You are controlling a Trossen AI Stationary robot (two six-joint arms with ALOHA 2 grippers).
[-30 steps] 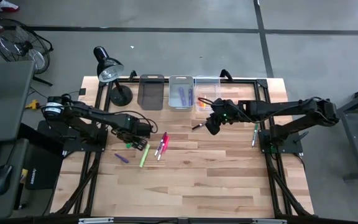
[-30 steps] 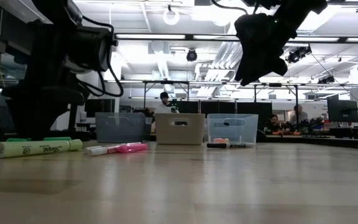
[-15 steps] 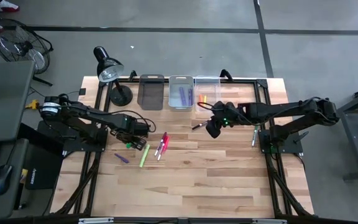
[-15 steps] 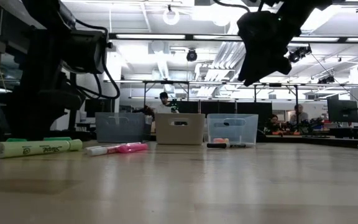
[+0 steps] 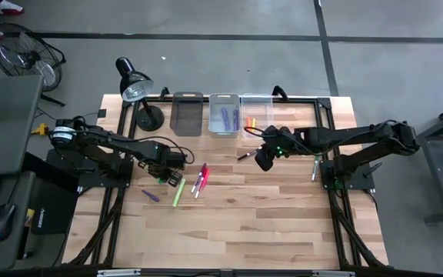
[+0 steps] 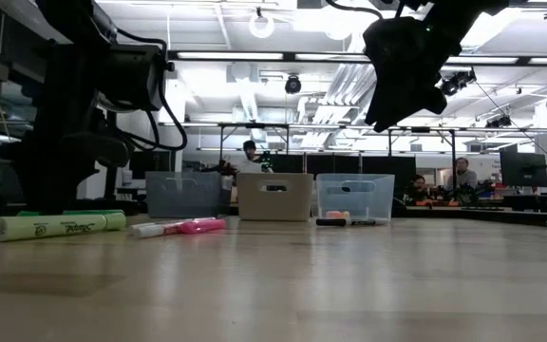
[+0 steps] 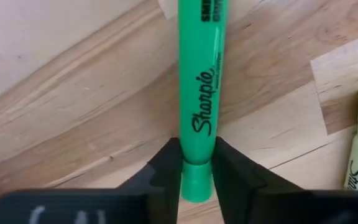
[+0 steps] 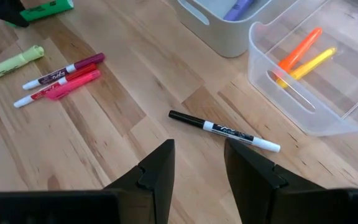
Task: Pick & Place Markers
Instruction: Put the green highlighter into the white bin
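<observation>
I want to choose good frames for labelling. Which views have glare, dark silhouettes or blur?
Low view: bright ceiling lights turn both arms into dark silhouettes, and the near table is soft. Left wrist view: the left gripper closes around the green Sharpie, its lettering sharp, the fingers blurred. High view: even light, but the markers look tiny.

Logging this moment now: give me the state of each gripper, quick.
Left gripper: closed on the green marker, which lies on the table.
Right gripper: open, holding nothing, above the black-and-white marker.
</observation>
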